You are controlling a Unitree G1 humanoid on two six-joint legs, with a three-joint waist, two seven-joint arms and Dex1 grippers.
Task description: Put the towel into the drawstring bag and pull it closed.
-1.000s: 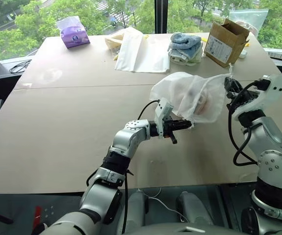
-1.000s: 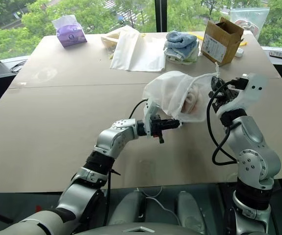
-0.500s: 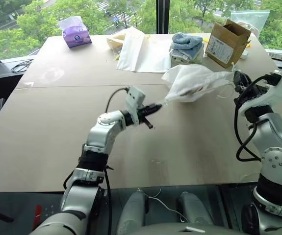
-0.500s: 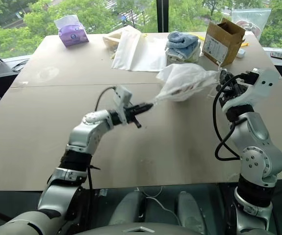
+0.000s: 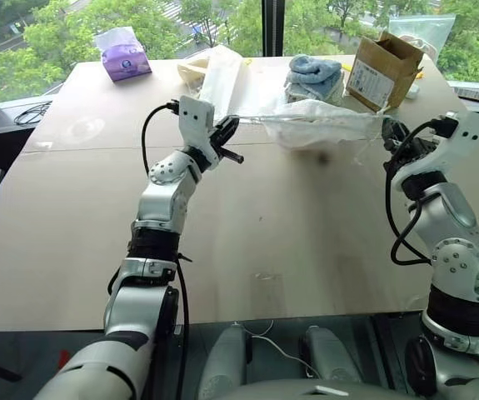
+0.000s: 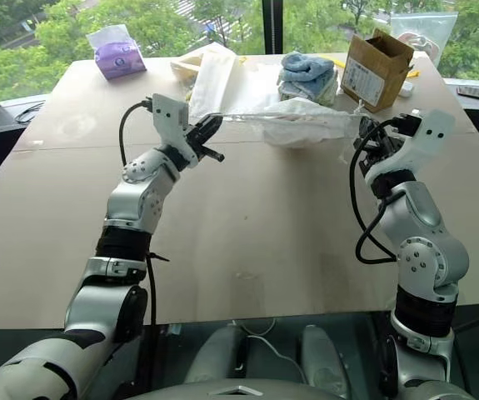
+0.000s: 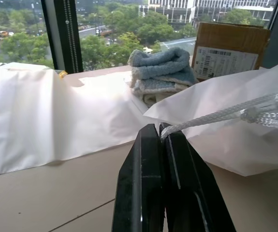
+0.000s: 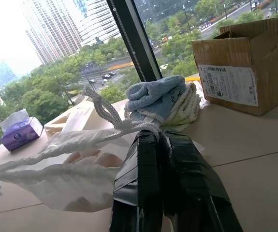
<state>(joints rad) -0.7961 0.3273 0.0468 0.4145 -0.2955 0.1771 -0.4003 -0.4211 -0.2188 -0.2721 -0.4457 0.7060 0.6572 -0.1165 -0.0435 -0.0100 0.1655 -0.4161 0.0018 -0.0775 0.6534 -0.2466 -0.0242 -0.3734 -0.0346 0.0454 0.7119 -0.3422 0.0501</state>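
Left gripper (image 5: 226, 129) is clamped on a white cord (image 7: 216, 116); right gripper (image 5: 386, 131) is clamped on the opposite cord (image 8: 110, 115). The drawstring bag (image 5: 326, 125) hangs stretched between them above the desk (image 5: 72, 217), mouth cinched. A pinkish shape shows through the fabric; whether it is the towel cannot be told. Open desk lies below.

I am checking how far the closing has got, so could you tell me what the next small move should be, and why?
Probably keep drawing the two grippers a little further apart. The left gripper and the right gripper are each shut on a cord, and the drawstring bag hangs stretched between them above the table. Its mouth looks gathered, but I cannot tell whether it is fully cinched.
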